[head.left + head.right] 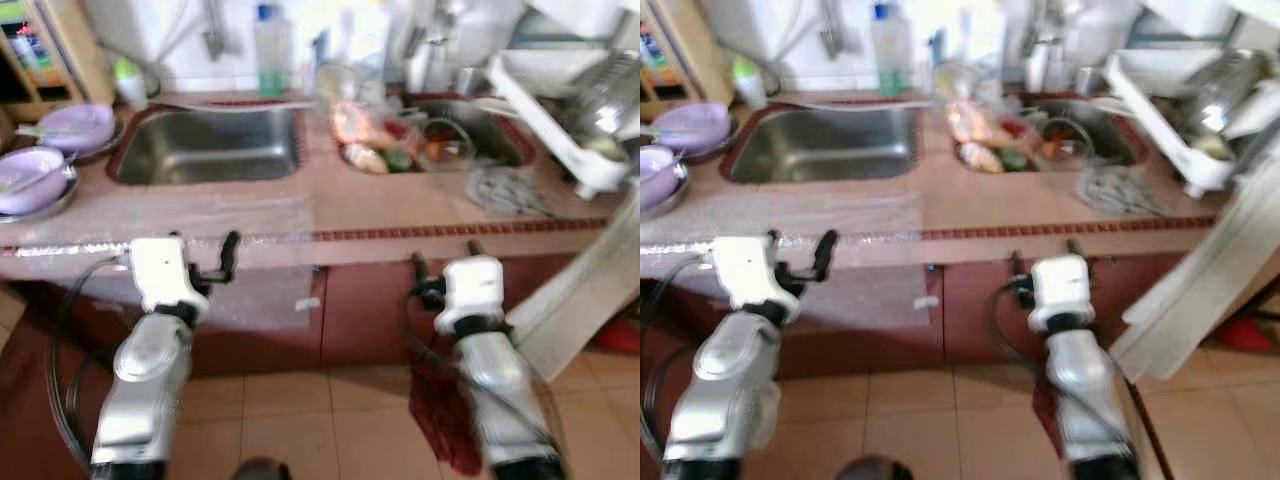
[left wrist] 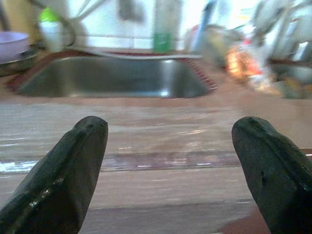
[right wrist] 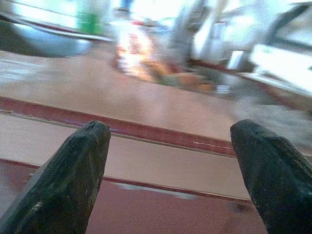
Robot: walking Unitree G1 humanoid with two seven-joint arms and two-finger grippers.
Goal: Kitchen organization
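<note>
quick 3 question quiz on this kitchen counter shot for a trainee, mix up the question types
1. True or false: the left gripper is shut on a bowl.
2. Multiple choice: where do the purple bowls sit relative to the steel sink? A) inside it B) on the counter on the robot's left of it C) on the floor
3. Short answer: what stands behind the sink, against the wall, with green liquid in its lower part?

Key
1. False: its fingers are spread apart with nothing between them, in front of the counter edge. The right gripper is open too.
2. B
3. A clear bottle.
</note>
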